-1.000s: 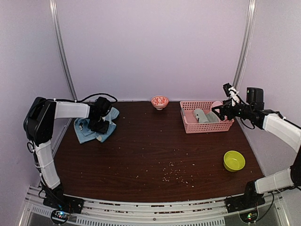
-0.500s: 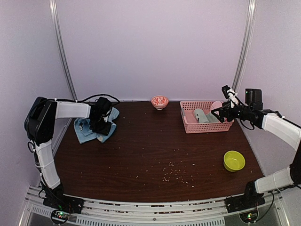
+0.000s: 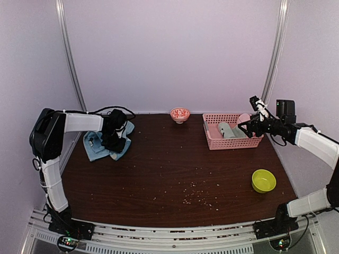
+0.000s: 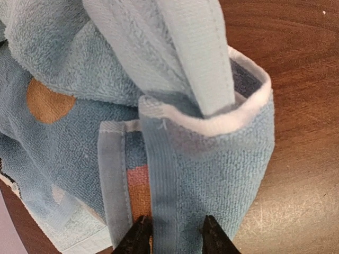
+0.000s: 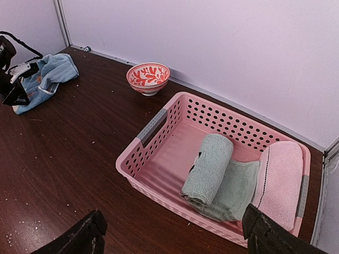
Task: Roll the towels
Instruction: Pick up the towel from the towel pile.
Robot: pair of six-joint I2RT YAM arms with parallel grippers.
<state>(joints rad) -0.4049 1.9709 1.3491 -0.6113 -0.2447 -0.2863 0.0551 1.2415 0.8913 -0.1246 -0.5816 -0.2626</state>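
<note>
A light-blue towel with orange spots point(image 3: 99, 147) lies crumpled at the table's far left, also seen as the towel point(image 5: 46, 76) from the right wrist. In the left wrist view a hemmed fold of this towel point(image 4: 212, 164) stands up in a loop, and paler plain blue cloth point(image 4: 153, 47) drapes over it. My left gripper point(image 3: 113, 139) is down on the heap, its tips point(image 4: 176, 236) apart on either side of a ribbed band of the fold. My right gripper point(image 3: 249, 126) hovers at the pink basket's right end, wide open point(image 5: 177, 235) and holding nothing.
The pink lattice basket point(image 3: 212, 138) at the back right holds a rolled grey-green towel point(image 5: 209, 169) and a pink towel point(image 5: 280, 177). A red-and-white bowl point(image 3: 179, 114) stands by the back wall. A lime-green bowl point(image 3: 263, 180) sits front right. Crumbs dot the table's middle.
The left gripper has shifted slightly on the towel heap, and the cloth under it has barely moved. The right gripper has dropped a little towards the basket and then held still.
</note>
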